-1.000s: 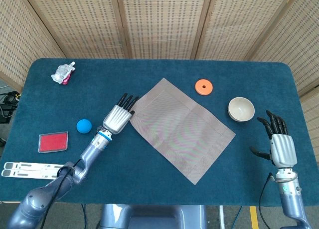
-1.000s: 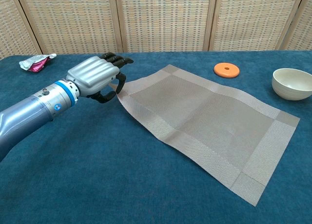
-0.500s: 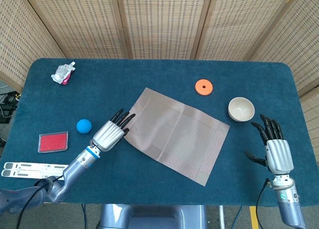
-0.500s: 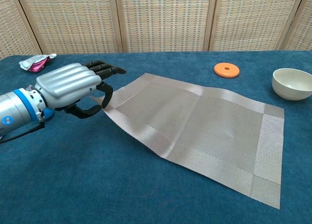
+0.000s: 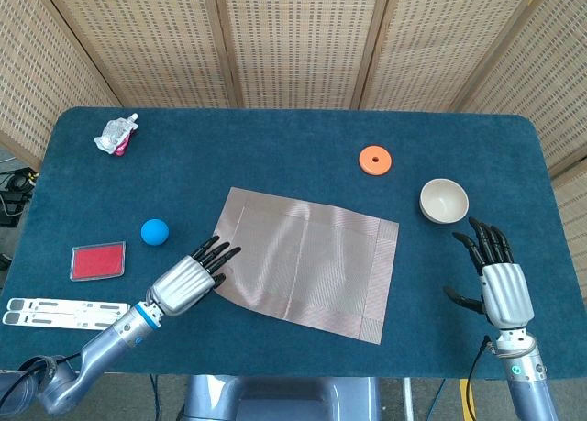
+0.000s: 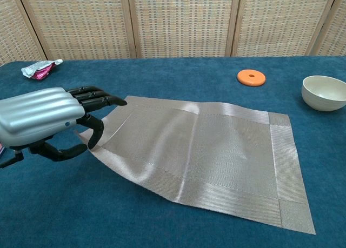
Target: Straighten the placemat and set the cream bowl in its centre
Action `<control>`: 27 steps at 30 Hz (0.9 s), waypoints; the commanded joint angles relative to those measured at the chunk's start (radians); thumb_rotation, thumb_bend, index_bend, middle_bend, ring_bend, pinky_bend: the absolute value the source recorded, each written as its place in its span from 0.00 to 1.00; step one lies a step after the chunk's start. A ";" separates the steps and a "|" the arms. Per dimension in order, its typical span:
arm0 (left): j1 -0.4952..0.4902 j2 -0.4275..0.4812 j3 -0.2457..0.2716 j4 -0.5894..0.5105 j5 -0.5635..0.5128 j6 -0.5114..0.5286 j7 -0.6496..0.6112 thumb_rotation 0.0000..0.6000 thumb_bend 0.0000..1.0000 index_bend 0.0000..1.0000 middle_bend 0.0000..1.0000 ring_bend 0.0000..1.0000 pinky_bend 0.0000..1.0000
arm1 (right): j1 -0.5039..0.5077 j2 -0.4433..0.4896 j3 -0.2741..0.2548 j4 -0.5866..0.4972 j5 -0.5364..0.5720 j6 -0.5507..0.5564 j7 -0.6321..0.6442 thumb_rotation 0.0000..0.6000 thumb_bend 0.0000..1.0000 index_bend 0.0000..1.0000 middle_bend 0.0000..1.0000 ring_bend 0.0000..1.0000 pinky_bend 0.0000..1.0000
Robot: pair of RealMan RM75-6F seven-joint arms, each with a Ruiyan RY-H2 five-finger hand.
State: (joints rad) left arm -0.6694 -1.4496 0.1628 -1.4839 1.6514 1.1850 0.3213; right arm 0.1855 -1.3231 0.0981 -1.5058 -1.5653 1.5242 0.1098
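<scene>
Cream bowl (image 5: 444,201) at right of frame, upright, nothing visible inside — apart from placemat (image 5: 303,260), which lies mid-frame, slightly skewed. Left hand (image 5: 188,279) pinches placemat's left edge; chest view shows that edge lifted off table (image 5: 275,146). Right hand (image 5: 496,281) seen in head view only, lower right, fingers spread, holding nothing. Orange disc (image 5: 374,159) above the mat; blue ball (image 5: 154,231), red case (image 5: 97,260), crumpled wrapper (image 5: 116,134) on left side — bare cloth between mat and bowl.
</scene>
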 commanded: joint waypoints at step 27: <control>0.109 0.006 0.053 -0.103 0.120 0.004 0.094 1.00 0.25 0.32 0.00 0.00 0.00 | -0.010 0.016 -0.014 -0.039 -0.018 0.002 -0.020 1.00 0.28 0.21 0.00 0.00 0.00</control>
State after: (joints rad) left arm -0.5821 -1.4466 0.2166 -1.5849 1.7740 1.1642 0.4043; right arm 0.1761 -1.3076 0.0836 -1.5442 -1.5841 1.5264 0.0901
